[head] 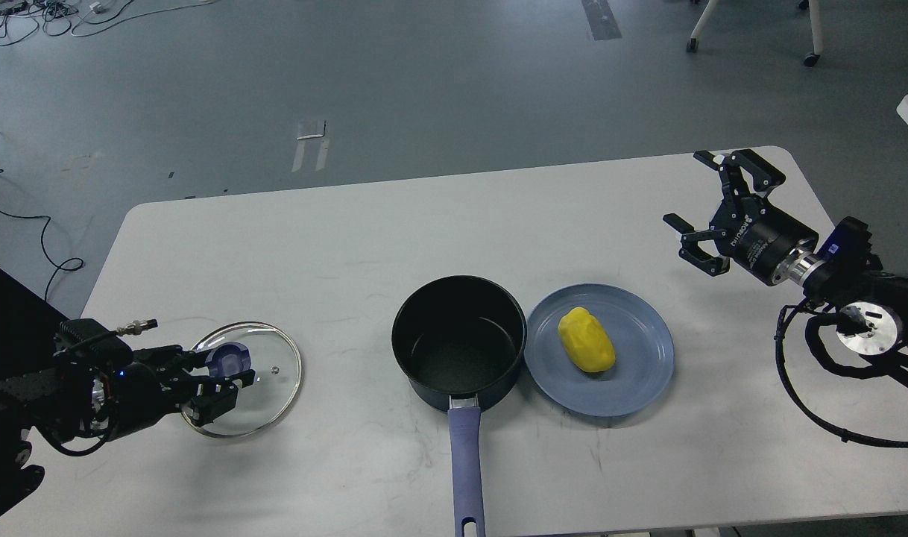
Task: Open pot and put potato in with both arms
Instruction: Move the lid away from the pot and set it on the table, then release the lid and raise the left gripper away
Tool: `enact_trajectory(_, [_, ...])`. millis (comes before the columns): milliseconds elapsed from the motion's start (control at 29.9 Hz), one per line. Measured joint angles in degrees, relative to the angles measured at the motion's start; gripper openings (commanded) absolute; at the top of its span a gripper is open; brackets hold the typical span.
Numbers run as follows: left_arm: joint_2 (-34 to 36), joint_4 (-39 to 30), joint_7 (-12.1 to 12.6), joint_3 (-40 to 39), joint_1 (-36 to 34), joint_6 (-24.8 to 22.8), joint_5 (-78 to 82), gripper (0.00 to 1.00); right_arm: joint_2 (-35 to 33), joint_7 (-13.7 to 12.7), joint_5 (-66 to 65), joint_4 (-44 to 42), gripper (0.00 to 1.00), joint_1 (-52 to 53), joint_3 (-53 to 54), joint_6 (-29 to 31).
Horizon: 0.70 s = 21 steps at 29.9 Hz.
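Head view: lumpy yellow potato [587,341] on plate [633,388]; right end effector [704,212] released.

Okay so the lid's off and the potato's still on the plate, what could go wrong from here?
1. The potato is lumpy and lies loose on the plate; the open right gripper might pinch it off-centre so it slips or rolls.
2. The plate touches the pot, so a low approach could nudge either.
3. The left gripper is at the lid knob; pulling away carelessly could drag the lid toward the table edge.
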Motion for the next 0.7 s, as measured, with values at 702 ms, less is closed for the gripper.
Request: enact_trajectory(702, [3.11, -3.37, 0.0, -1.13, -15.28, -13.81, -42.68, 0.98, -8.83, 0.0, -26.72, 8.12, 1.0, 11.03, -2.63, 0.01])
